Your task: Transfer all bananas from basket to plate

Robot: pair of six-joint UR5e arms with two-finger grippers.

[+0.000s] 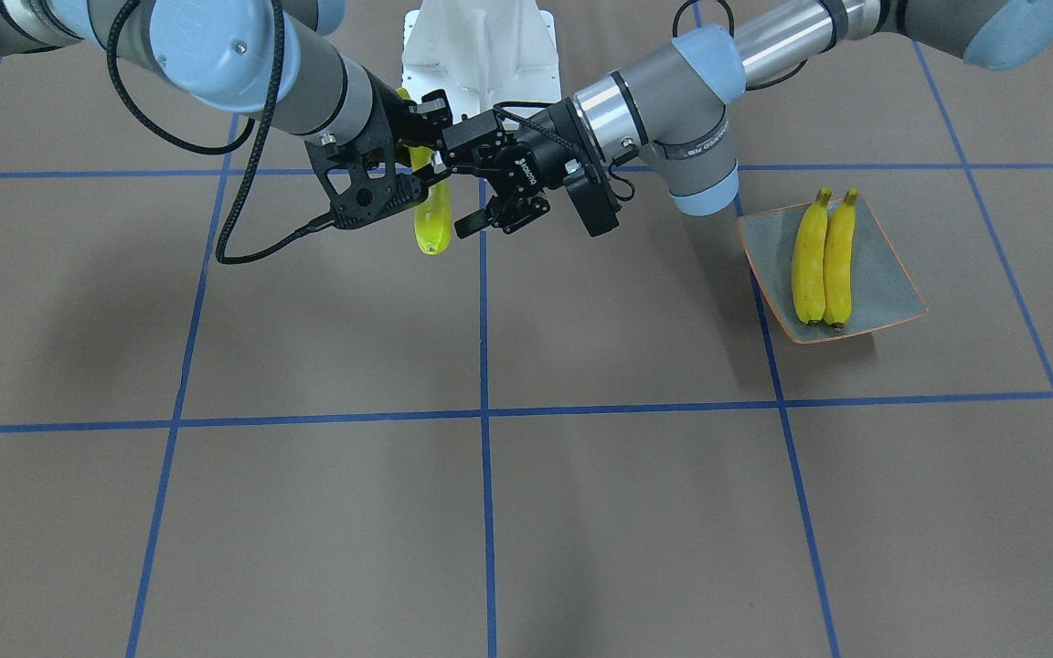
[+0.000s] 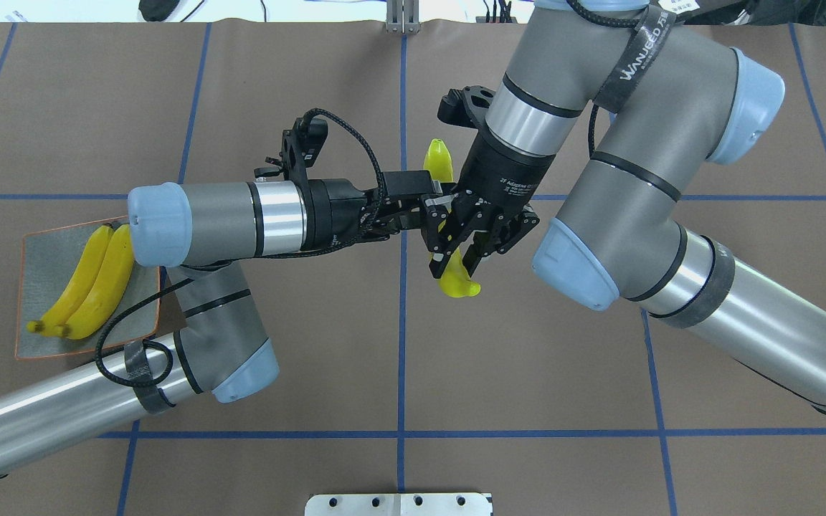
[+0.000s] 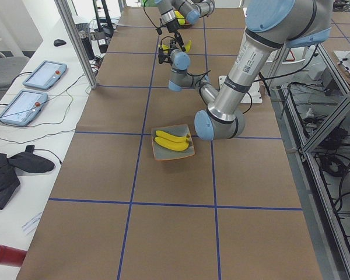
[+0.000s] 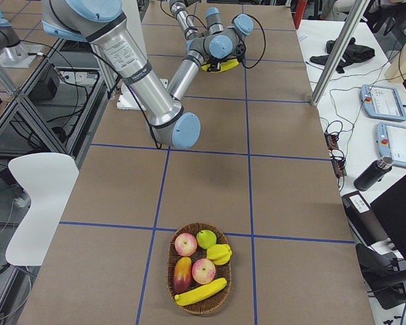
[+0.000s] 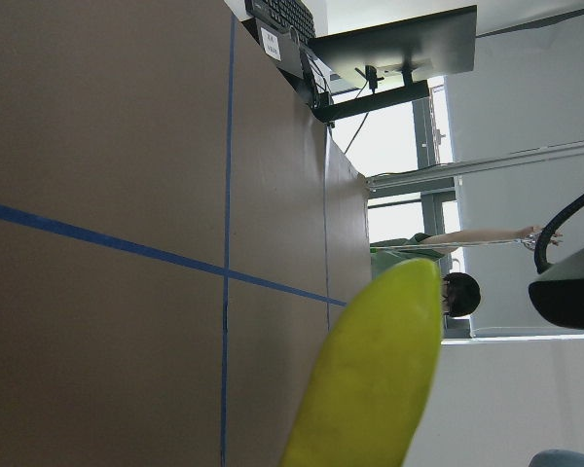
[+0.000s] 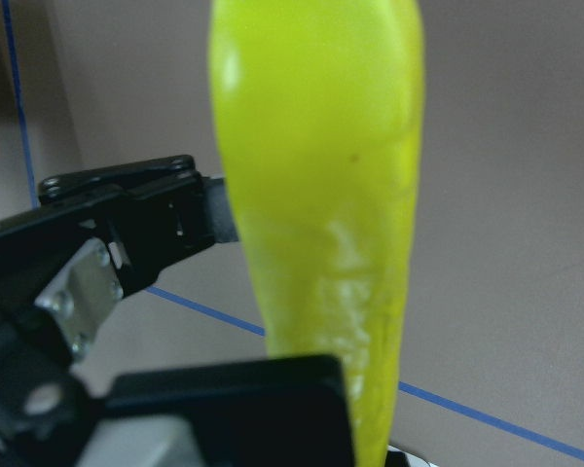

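Handover above surface [image 2: 312, 344]: right gripper [image 2: 457, 256] fingers clenched on banana [image 2: 458, 285], left gripper [image 2: 440, 229] fingers spread beside it. Step needed firm left clench before right let go

The brown tabletop [image 1: 581, 512], gridded with blue tape [image 1: 483, 457], carries a square grey-blue plate [image 1: 888, 274] toward one end and a wicker basket [image 4: 169, 267] well apart toward the other.

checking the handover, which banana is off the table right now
The banana held aloft in the right gripper, with the left gripper beside it. Two others lie side by side on the plate, and one lies in the basket.
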